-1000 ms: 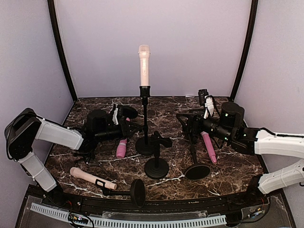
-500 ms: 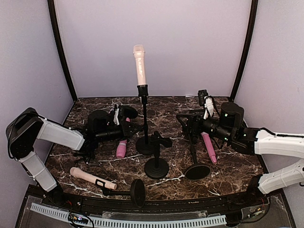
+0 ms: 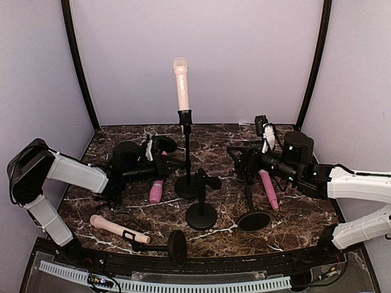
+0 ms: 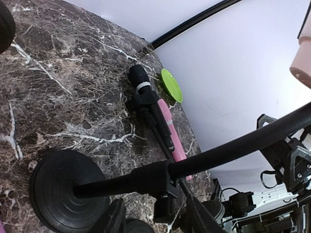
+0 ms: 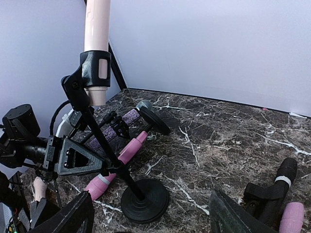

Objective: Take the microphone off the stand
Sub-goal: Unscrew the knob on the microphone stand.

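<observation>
can't tell if your left tool (image 3: 165, 162) grips the black stand (image 3: 186, 155); right tool (image 5: 150, 213) released; yanking the pale pink microphone (image 3: 181, 82) could topple it.

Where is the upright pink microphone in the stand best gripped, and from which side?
Grip the microphone above its black clip, coming in level from the right. Its barrel stands upright and bare there; the clip wraps its lower end, so it should lift upward.
</observation>
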`<state>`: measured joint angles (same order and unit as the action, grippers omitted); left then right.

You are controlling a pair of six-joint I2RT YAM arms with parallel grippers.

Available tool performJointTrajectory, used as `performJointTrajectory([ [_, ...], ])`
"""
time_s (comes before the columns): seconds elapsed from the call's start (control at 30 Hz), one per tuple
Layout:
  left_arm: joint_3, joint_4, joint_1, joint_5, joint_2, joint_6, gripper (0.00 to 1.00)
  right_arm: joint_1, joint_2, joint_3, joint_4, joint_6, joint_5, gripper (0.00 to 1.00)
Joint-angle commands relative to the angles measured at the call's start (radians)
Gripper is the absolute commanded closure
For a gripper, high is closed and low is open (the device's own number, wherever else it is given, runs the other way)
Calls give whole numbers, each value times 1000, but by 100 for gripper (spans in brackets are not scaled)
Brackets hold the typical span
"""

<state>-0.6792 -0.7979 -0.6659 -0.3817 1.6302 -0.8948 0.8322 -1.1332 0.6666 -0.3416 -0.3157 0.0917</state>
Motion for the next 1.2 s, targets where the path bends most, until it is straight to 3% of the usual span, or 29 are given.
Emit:
performJointTrajectory([
  [0.0, -50, 135, 0, 48, -100, 176, 52, -2, 23, -13, -23, 3, 18, 17],
  [0.1, -92, 248, 0, 108, -155, 336, 44, -2, 29, -19, -25, 2, 20, 17],
  [0.23, -103, 343, -8, 156, -206, 536, 42, -2, 36, -29, -34, 1, 21, 17],
  [0.43, -66, 343, -96, 258, -254, 942, 43, -2, 46, -32, -30, 4, 23, 17],
  [0.57, -14, 257, -139, 312, -278, 1124, 44, -2, 56, -35, -24, 6, 29, 17],
  [0.8, 22, 185, -159, 370, -261, 1336, 47, -2, 75, -41, -13, 3, 39, 17],
  [1.17, 2, 176, -206, 435, -184, 1503, 48, -2, 79, -43, -11, -1, 41, 17],
])
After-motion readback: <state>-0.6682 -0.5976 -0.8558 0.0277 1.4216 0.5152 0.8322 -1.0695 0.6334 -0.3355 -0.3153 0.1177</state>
